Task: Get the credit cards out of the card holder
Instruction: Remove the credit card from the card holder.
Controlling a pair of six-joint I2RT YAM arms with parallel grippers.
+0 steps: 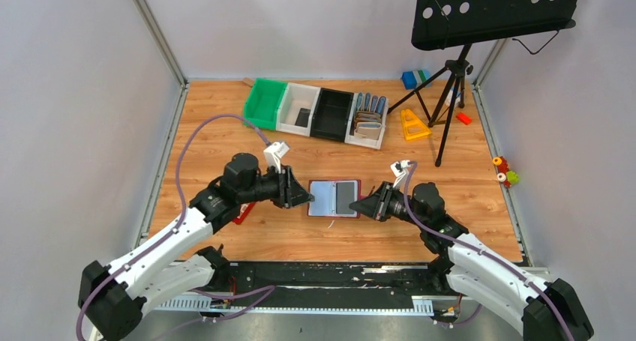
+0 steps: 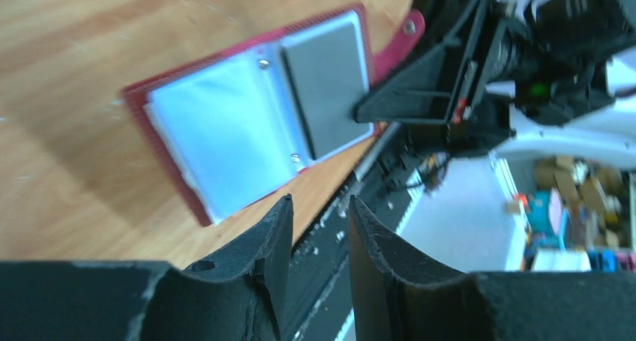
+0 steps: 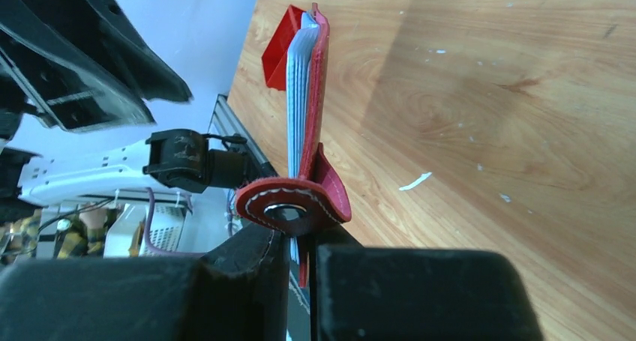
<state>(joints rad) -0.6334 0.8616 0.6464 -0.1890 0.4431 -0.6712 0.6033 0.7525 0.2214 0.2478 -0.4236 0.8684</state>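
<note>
Maroon card holder (image 1: 334,198) is held open above the desk (image 1: 465,198) between the hands. The right hand (image 3: 300,243) is clamped on its snap-tab edge (tab curling over the fingers). The left hand (image 2: 320,213) has its fingers apart, just beside the opposite edge.

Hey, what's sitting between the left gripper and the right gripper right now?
The card holder, held open and flat. The top external view shows it: the right gripper pinches its right edge, and the left gripper sits open at its left edge.

Card holder (image 1: 334,198): maroon-red cover, inside pale blue-grey & dark grey. Snap tab (image 3: 294,201) red w/ white stitching. Table (image 1: 330,161): tan wood grain.
</note>
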